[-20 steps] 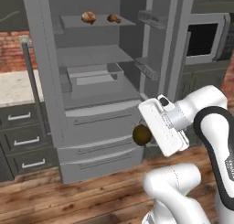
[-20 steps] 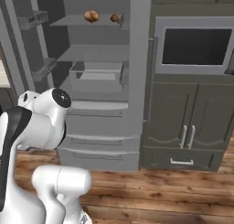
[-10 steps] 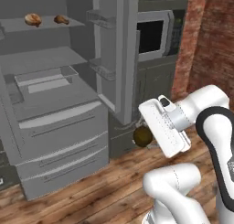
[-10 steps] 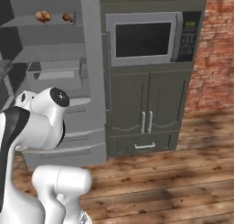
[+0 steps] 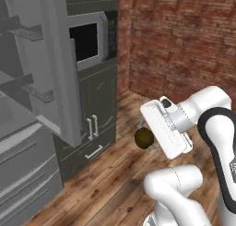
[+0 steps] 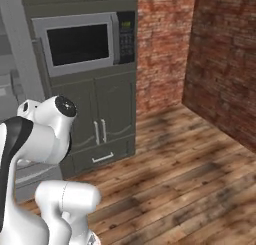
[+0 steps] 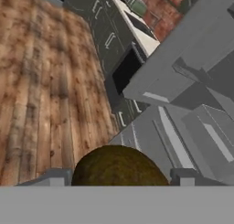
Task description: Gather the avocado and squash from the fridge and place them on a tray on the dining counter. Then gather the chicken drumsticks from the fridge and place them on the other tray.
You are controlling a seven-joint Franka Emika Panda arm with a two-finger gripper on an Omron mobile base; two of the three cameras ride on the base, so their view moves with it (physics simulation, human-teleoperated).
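A dull olive-brown avocado (image 5: 144, 138) hangs over the wooden floor, held in front of my white arm. My gripper (image 5: 145, 138) is shut on it, one finger on each side. In the hand view the avocado (image 7: 118, 166) bulges up at the bottom between the two grey fingertips (image 7: 55, 176), with my gripper (image 7: 119, 177) closed around it. The squash, the chicken drumsticks, the trays and the dining counter are out of view.
The open grey fridge (image 5: 23, 142) stands at the left, its door (image 5: 57, 77) swung out toward me. Beside it is a dark cabinet column with a microwave (image 6: 80, 44). Brick walls (image 6: 225, 64) close the corner at the right. Wooden floor (image 6: 190, 179) lies ahead.
The whole scene has slid left as the base turns right: the fridge moved to the left edge and brick walls came in. The avocado stays in my gripper.
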